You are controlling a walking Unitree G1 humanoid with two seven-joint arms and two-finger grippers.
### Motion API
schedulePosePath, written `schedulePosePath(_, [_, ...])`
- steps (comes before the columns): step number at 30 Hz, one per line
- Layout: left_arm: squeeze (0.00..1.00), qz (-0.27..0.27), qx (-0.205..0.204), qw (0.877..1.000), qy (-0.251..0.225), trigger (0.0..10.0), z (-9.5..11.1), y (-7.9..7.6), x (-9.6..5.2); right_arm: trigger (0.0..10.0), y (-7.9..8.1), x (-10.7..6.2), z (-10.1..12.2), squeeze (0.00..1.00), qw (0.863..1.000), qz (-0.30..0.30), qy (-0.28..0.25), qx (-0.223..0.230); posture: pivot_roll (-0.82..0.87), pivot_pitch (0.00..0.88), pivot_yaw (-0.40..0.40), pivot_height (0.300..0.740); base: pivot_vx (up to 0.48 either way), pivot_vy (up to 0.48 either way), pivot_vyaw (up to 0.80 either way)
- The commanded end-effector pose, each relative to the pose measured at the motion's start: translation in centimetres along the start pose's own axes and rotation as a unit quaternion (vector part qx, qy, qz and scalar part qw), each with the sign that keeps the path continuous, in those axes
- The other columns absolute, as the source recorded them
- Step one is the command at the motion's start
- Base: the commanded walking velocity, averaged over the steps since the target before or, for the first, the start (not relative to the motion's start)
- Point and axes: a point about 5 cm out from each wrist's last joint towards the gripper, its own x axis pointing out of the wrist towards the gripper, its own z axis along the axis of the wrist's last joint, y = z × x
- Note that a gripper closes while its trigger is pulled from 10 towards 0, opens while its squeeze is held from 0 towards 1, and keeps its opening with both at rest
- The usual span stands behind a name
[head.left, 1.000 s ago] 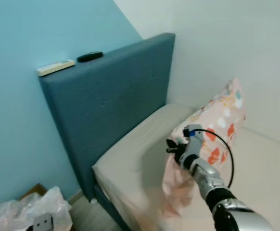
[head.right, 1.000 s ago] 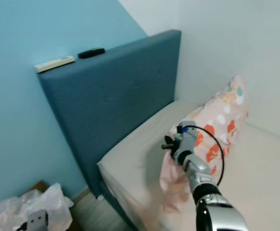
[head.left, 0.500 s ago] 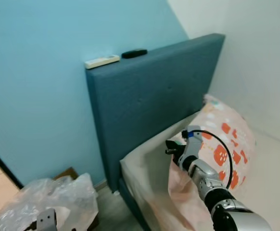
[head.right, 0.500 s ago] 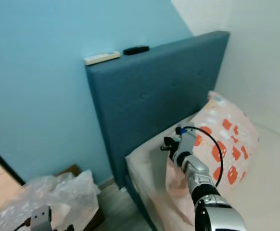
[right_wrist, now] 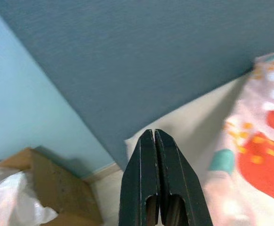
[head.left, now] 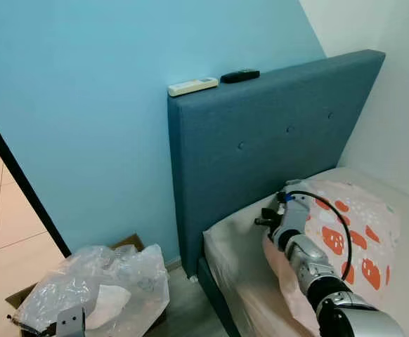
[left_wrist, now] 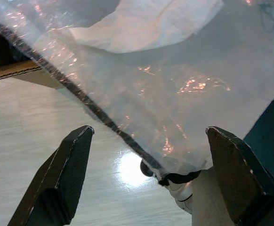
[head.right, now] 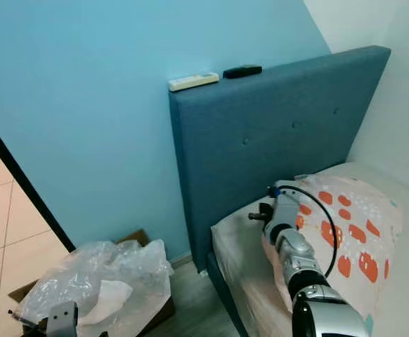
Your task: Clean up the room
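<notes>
Bed (head.left: 241,246) with patterned pillow (head.left: 352,242), two remotes (head.left: 192,86) atop headboard (head.left: 261,147)

Silver jointed right arm (head.left: 310,267) with dark bands; a black cable (head.left: 334,225) loops behind its black-fingered right pincer (right_wrist: 154,181).

Soft, even daylight is filling the head views, leaving the blue wall (head.left: 85,105) flat and shadowless. A faint shadow is lying on the cream mattress (head.left: 236,242) beside the right gripper (right_wrist: 154,136), whose closed black fingers are looking slightly soft. Beyond them the floral pillow (right_wrist: 259,141) is blurring. Between the left gripper's (left_wrist: 146,155) spread fingers, glare is sparkling on the crinkled clear plastic bag (left_wrist: 174,94) and glossy floor (left_wrist: 127,167).
</notes>
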Motion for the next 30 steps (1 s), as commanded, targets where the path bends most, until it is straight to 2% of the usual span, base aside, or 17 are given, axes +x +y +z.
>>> schedulePosePath(1, [0.00, -0.011, 0.015, 1.000, -0.003, 10.0, 0.3, -0.3, 0.1, 10.0, -0.4, -0.1, -0.1, 0.00, 1.000, -0.013, 0.001, 0.003, 0.02, 0.000, -0.014, 0.736, 0.000, 0.000, 0.00])
schedulePosePath(6, [0.00, -0.029, 0.049, 0.998, -0.017, 10.0, 1.1, -1.1, 0.3, 10.0, -1.0, -0.2, 0.4, 0.00, 0.999, -0.030, -0.016, 0.012, 0.02, 0.000, -0.005, 0.736, 0.071, 0.000, 0.00])
schedulePosePath(16, [0.00, -0.050, 0.058, 0.996, -0.038, 10.0, 2.5, -2.2, 0.7, 10.0, -1.1, 0.2, 1.6, 0.00, 0.998, -0.045, -0.032, 0.011, 0.02, 0.002, -0.002, 0.736, 0.455, 0.000, 0.00])
schedulePosePath(30, [0.00, -0.073, 0.068, 0.994, -0.038, 10.0, 2.4, -3.1, 0.7, 10.0, -1.2, 0.2, 2.0, 0.00, 0.998, -0.054, -0.037, 0.011, 0.02, 0.005, -0.002, 0.736, 0.437, 0.000, 0.00])
